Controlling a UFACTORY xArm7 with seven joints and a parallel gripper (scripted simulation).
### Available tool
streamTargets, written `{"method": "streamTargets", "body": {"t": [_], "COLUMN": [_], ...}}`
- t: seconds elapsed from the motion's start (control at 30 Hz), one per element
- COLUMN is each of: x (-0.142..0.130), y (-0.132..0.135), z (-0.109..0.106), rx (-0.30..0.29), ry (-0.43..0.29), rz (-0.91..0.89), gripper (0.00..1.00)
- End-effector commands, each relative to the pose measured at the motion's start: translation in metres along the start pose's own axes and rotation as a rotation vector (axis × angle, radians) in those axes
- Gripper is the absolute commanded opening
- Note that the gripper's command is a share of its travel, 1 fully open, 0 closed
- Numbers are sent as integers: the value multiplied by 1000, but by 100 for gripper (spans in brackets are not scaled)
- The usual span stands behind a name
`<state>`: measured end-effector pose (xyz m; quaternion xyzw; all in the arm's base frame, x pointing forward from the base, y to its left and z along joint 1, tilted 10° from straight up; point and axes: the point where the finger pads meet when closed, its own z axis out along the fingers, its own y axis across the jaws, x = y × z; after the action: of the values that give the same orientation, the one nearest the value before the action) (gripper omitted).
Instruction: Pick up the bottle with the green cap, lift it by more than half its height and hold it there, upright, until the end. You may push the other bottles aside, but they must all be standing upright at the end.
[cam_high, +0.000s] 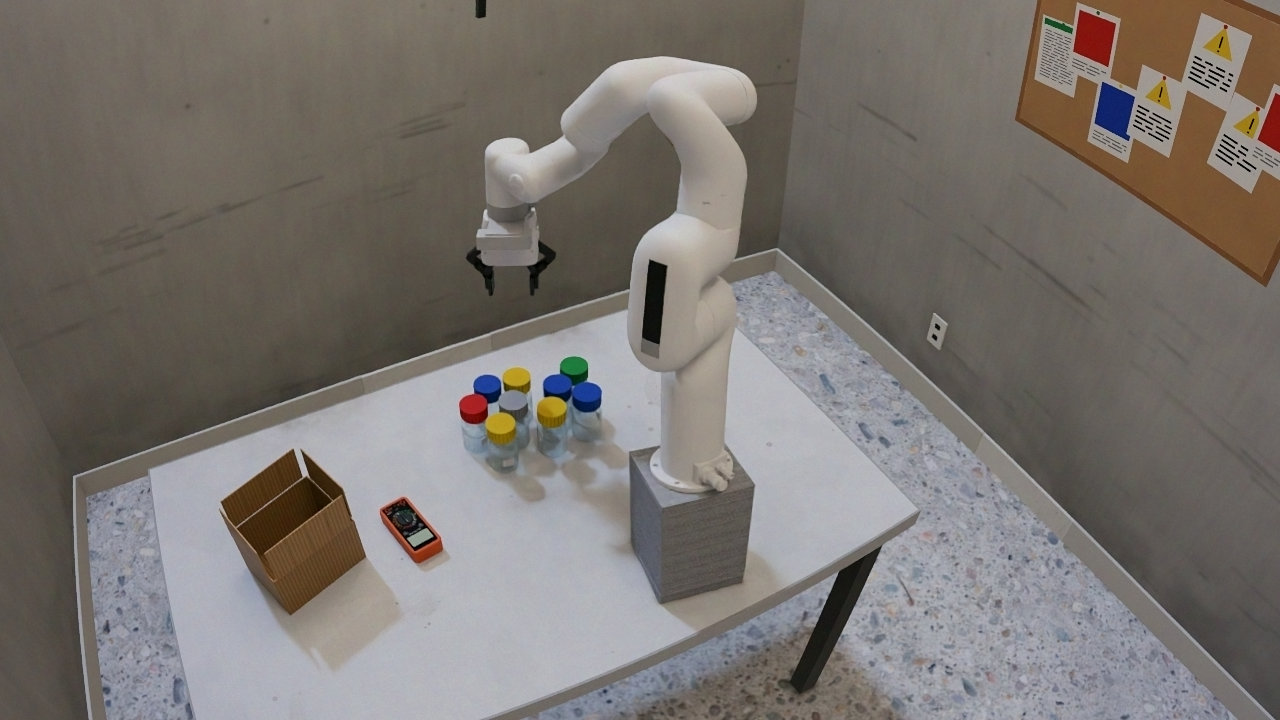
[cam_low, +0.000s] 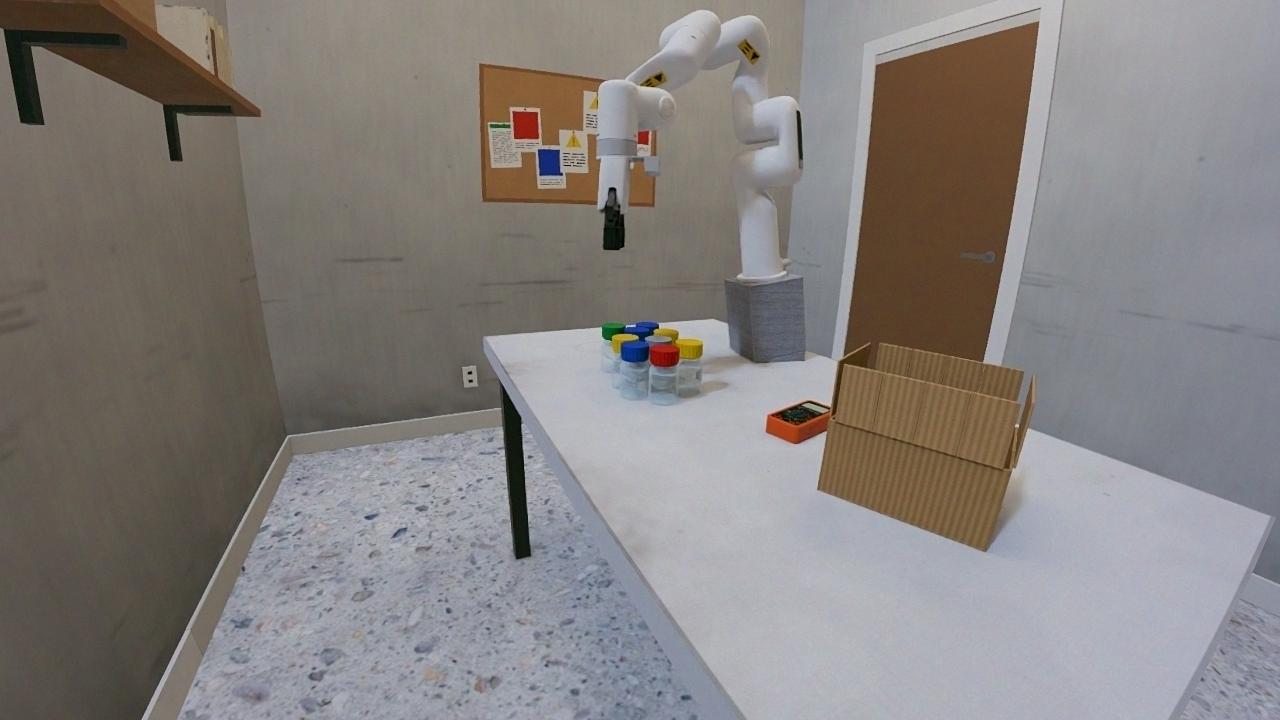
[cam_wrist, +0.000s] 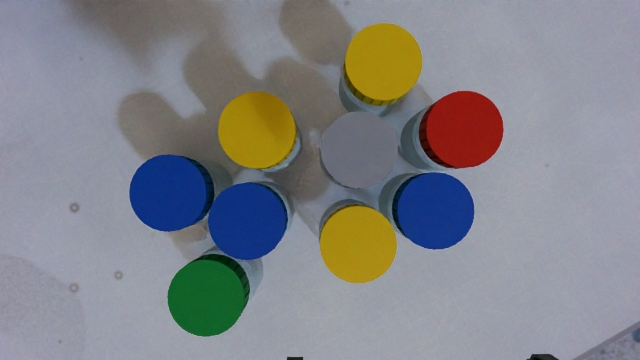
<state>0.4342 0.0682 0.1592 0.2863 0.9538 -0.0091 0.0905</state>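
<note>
The bottle with the green cap (cam_high: 573, 368) (cam_low: 612, 331) (cam_wrist: 208, 295) stands upright at the edge of a tight cluster of clear bottles, nearest the arm's base side and the table's far edge. A blue-capped bottle (cam_high: 556, 386) (cam_wrist: 247, 220) stands right against it. My gripper (cam_high: 510, 280) (cam_low: 613, 234) is open and empty, pointing straight down, high above the cluster. In the wrist view the green cap is at the lower left; only the fingertips show at the bottom edge.
The other bottles have blue, yellow, red (cam_high: 473, 408) (cam_wrist: 462, 129) and grey (cam_wrist: 358, 149) caps, all upright. An orange multimeter (cam_high: 410, 528) (cam_low: 797, 419) and an open cardboard box (cam_high: 290, 528) (cam_low: 926, 440) lie further along the table. The arm's grey pedestal (cam_high: 689, 535) stands beside the cluster.
</note>
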Motion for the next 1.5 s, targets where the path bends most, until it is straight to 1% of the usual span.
{"method": "streamTargets", "body": {"t": [0.0, 1.27, 1.47], "x": [-1, -1, -4], "y": [1, 1, -4], "z": [-1, -1, 0], "rx": [-3, -3, -4], "ry": [-3, -3, -1], "rz": [0, 0, 22], "gripper": [79, 79, 79]}}
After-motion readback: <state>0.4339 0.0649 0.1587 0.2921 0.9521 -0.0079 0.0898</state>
